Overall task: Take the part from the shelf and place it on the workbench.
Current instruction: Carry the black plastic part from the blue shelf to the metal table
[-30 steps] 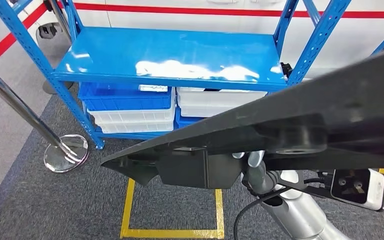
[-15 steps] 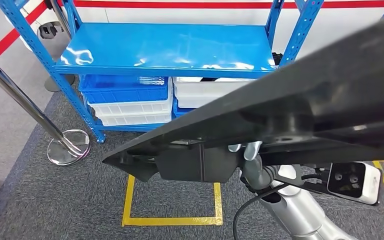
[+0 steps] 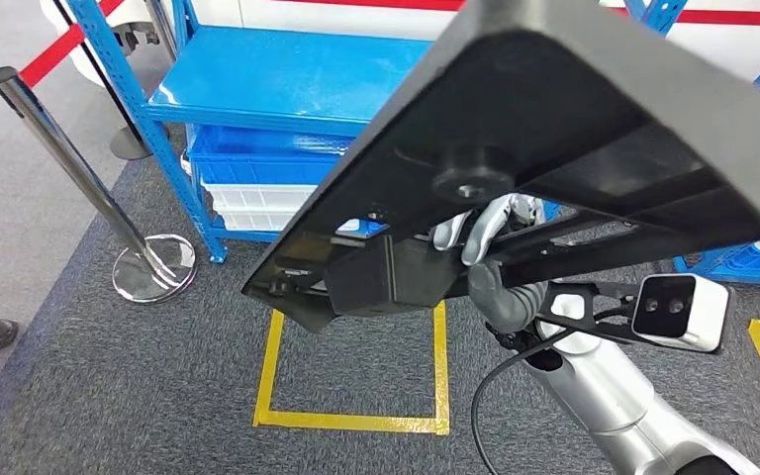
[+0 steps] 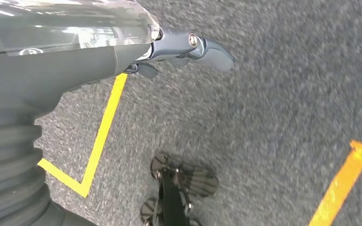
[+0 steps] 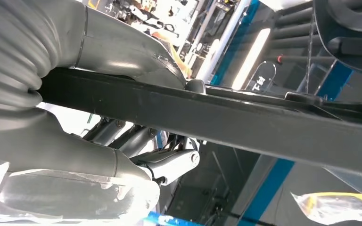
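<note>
Since the earlier frame the head view swings left and the shelf slides toward the upper right; the part now tilts steeper, its far edge raised high across the view.

Right hand [image 3: 490,252] grips the large black part [image 3: 574,129] from beneath, fingers [image 3: 455,236] wrapped on a bar of its underside. Part sits directly above the hand, carried in the air, clear of the shelf.

Left hand [image 4: 188,47] hangs over grey carpet [image 4: 287,94], fingers loosely apart, holding nothing; yellow floor tape [image 4: 101,127] runs beneath it.

Beyond the right hand: yellow tape square [image 3: 356,421] on carpet, then a chrome stanchion [image 3: 79,178] to its left, then the blue shelf [image 3: 287,84] with blue and white bins [image 3: 257,168] under its deck.
</note>
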